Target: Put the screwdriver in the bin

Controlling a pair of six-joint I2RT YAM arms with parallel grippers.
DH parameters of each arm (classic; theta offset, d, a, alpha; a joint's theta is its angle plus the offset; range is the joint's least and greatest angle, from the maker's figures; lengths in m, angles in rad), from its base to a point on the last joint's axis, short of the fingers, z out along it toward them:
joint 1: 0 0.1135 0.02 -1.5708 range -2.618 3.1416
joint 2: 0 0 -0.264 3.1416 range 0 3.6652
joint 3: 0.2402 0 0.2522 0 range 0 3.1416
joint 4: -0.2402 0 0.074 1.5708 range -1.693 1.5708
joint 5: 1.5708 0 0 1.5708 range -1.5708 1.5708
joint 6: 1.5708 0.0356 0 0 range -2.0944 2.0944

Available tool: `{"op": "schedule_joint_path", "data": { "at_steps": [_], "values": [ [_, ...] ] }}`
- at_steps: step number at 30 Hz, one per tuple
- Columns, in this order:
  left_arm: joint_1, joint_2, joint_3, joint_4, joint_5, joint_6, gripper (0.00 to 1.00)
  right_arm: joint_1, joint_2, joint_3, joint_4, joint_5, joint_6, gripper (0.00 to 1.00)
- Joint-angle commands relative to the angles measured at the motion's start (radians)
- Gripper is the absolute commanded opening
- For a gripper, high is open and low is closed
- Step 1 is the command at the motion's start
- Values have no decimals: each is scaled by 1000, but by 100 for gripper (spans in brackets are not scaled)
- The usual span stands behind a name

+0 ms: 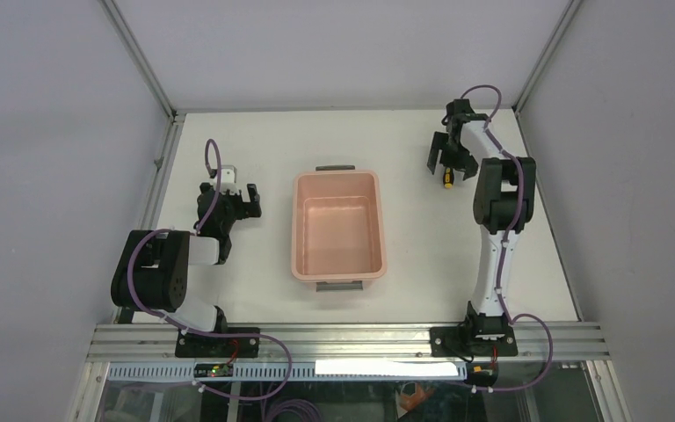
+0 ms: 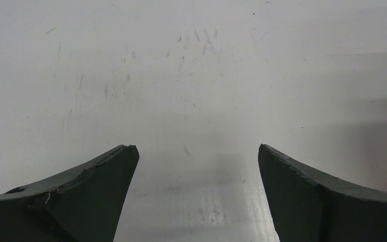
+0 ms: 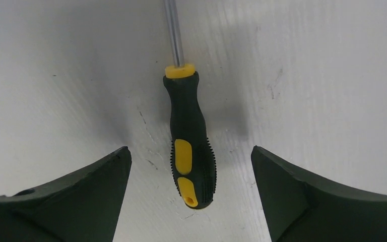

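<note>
In the top external view, the bin [image 1: 381, 220] is sitting around the middle of the desk [image 1: 422, 255], its long sides running from the near edge towards the far edge and a grey handle [image 1: 335, 167] showing at each short end. Nothing is lying inside it. The screwdriver [image 1: 447, 182] is lying on the desk well to the right of the bin, towards the far right corner; only a spot of its yellow and black handle is showing under the right arm. The right claw [image 1: 450, 167] is hanging just over it, pointing down, with its jaws spread. The left claw [image 1: 241, 200] is hovering to the left of the bin, near the desk's left edge, and is also spread, with nothing in it.

In the left wrist view, the left claw [image 2: 197, 166] is standing released, its two dark fingers [image 2: 101, 191] set wide apart. Only the scratched pale desk [image 2: 181, 75] is showing between and beyond them.

In the right wrist view, the right claw [image 3: 190, 151] is standing released too, one finger on each side of the screwdriver [image 3: 187, 126]. Bare desk is showing between the handle and each finger, so neither one is touching it. The screwdriver is lying flat, its ribbed butt end pointing towards the camera and its metal shaft running away out of the top of the frame.
</note>
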Motion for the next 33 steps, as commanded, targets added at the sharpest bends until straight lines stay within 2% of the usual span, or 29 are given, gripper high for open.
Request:
{"op": "schedule_joint_path", "data": {
  "at_steps": [1, 2, 4, 5, 6, 8, 9, 16, 25, 28, 33],
  "values": [
    [-7, -27, 1, 26, 7, -16, 99, -13, 29, 57, -37, -41, 4, 87],
    [-7, -28, 1, 26, 7, -16, 99, -14, 39, 55, -38, -47, 12, 80],
    [-8, -27, 1, 26, 6, -16, 99, -20, 57, 54, -48, -41, 37, 56],
    [-8, -28, 1, 26, 7, -16, 99, -20, 62, 60, -67, -30, 47, 33],
    [-9, -27, 1, 26, 7, -16, 99, -20, 61, 61, -73, -30, 48, 20],
    [-8, -27, 1, 26, 8, -16, 99, -20, 40, 63, -72, -36, 46, 3],
    [-8, -28, 1, 26, 8, -16, 99, -20, 22, 65, -73, -45, 40, 0],
    [-9, -28, 1, 27, 7, -16, 99, -19, -188, 115, -173, -38, 27, 0],
    [-9, -27, 1, 26, 7, -16, 99, -2, -464, 139, -323, -40, 90, 0],
    [-8, -27, 1, 26, 7, -16, 99, 73, -532, 127, -362, 2, 143, 0],
    [-8, -28, 1, 26, 7, -16, 99, 322, -616, 122, -356, 19, 256, 0]
  ]
}}
